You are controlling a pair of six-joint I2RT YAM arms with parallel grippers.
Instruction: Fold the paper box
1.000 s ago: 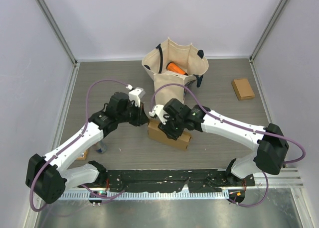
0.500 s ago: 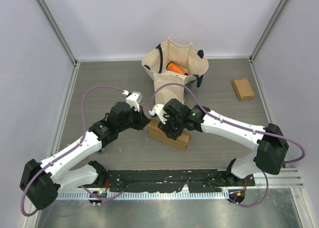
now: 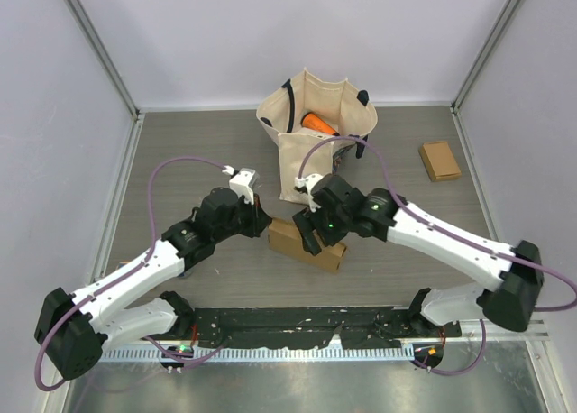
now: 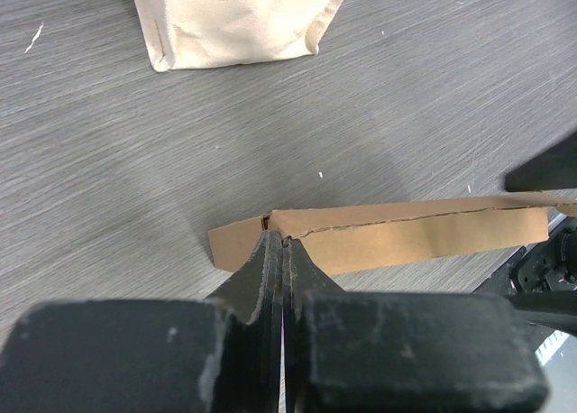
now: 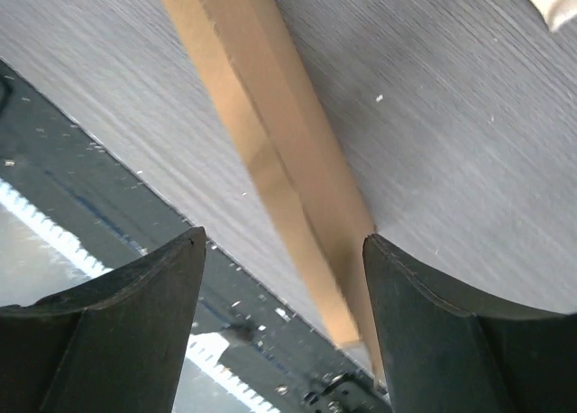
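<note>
The brown paper box stands upright on its long narrow side on the grey table between the two arms. My left gripper is shut, its tips pressed against the top edge of the box near its left end flap; nothing shows between the fingers. My right gripper hovers over the right part of the box with its jaws wide apart. In the right wrist view the box runs as a long strip below and between the open fingers, untouched by them.
A cream canvas bag holding an orange object stands just behind the box; its bottom corner shows in the left wrist view. A small brown box lies at the far right. A black rail lines the near edge.
My right gripper has opened and let go of the box, shifting slightly right and back. The left arm lowered earlier and now holds still, shut against the box's left end.
</note>
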